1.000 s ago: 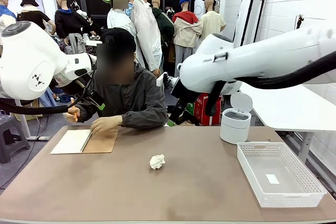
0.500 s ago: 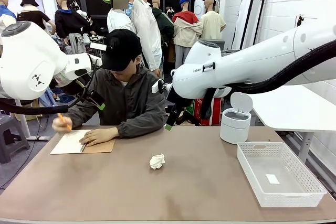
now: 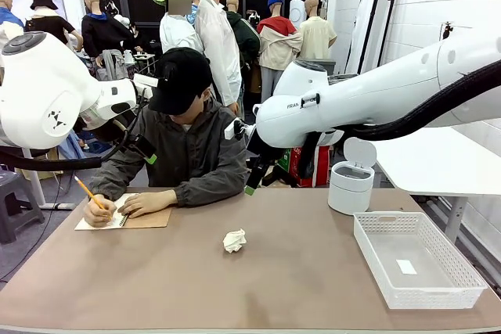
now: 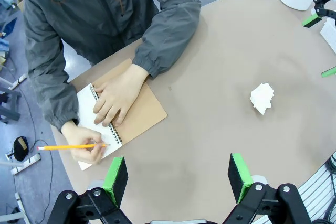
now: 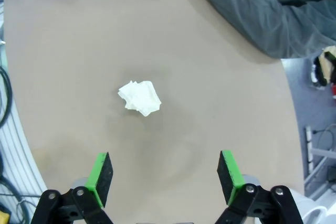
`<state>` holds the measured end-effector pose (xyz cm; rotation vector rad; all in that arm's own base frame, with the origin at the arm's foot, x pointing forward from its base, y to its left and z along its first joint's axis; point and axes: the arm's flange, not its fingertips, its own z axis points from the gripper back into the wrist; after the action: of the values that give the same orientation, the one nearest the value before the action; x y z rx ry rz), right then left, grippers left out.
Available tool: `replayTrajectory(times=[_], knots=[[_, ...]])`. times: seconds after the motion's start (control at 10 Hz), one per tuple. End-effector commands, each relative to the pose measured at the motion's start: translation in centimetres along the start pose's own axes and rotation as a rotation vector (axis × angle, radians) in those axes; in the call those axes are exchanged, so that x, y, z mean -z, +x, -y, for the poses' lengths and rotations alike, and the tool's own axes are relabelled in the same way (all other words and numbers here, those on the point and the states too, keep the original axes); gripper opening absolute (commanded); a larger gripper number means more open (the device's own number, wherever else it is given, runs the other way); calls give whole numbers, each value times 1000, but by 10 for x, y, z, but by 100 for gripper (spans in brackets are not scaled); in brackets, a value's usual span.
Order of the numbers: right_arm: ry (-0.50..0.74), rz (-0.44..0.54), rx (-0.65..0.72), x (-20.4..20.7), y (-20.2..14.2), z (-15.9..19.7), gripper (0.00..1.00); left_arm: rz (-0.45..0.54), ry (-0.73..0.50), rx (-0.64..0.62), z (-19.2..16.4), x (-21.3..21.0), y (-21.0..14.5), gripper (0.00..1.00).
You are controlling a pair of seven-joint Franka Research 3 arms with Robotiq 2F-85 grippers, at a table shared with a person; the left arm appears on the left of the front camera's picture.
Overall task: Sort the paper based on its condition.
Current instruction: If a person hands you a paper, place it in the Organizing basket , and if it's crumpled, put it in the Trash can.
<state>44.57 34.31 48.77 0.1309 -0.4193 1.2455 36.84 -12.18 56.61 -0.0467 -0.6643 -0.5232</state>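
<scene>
Paper (image 3: pixel 234 240), crumpled into a small white ball, lay alone near the middle of the brown table (image 3: pixel 297 287), well apart from everything else. My left gripper (image 4: pixel 177 176) hung high above the table's left part, its green fingers (image 4: pixel 116 179) spread wide with nothing between them. Below it, a person's hand (image 4: pixel 118 98) lay flat on a spiral-bound notebook (image 4: pixel 144 116), while the other hand (image 4: pixel 84 149) held a yellow pencil (image 4: pixel 68 147) to the page. My right gripper (image 5: pixel 164 176) hung above the table, facing down on the ball. Its jaws were likewise fully apart and empty, and the ball lay beyond them, nearer one pad (image 5: pixel 100 178). At the table's right side stood a white mesh basket (image 3: pixel 372 260), and behind it a small white bin (image 3: pixel 350 185) with its lid raised.
</scene>
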Motion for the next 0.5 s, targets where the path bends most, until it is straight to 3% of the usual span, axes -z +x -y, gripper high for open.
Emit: replayTrajectory(times=[0.0, 0.4], knots=[[-33, -15, -8, 30, 14, 0, 100, -5, -2, -3, -1, -1, 0, 100], [2, -93, -83, 82, 36, -11, 100, -5, -2, -3, -1, -1, 0, 100]])
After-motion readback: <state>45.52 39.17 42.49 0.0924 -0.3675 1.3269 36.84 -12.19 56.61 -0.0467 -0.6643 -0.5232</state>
